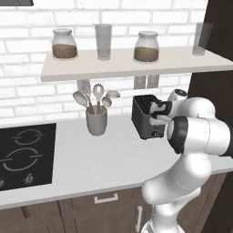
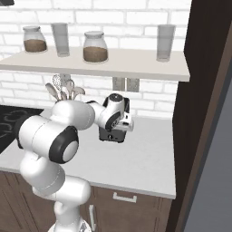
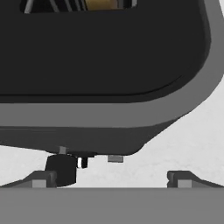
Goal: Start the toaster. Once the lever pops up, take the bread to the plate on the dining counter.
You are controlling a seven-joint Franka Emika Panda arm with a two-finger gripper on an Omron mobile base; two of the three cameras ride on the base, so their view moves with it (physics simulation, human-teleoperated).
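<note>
Toaster [image 1: 144, 117]: dark boxy unit standing upright on the grey counter [image 1: 100, 157], near the back wall and below the wall shelf [image 1: 136, 63]. In the right base view [image 2: 113, 131] the robot's wrist covers most of it.
Toaster controls: in the hand view, the toaster [image 3: 100, 65] has a small dark knob [image 3: 61, 168] and a small grey tab low on its end face.
Bread [image 3: 103, 4]: a tan sliver visible in a top slot of the toaster, seen in the hand view at the upper edge.
Gripper [image 1: 157, 116]: poised over the right end of the toaster, close above it. In the hand view the gripper [image 3: 111, 179] has its fingertips set wide apart with nothing between them; the left tip sits just beside the knob. Contact with the toaster cannot be confirmed.
Utensil cup [image 1: 96, 119]: grey, holding spoons and a slotted ladle, on the counter to the left of the toaster, apart from it.
Cooktop [image 1: 25, 154]: black, at the counter's left end.
Shelf contents: two lidded jars with brown contents and two glasses.
</note>
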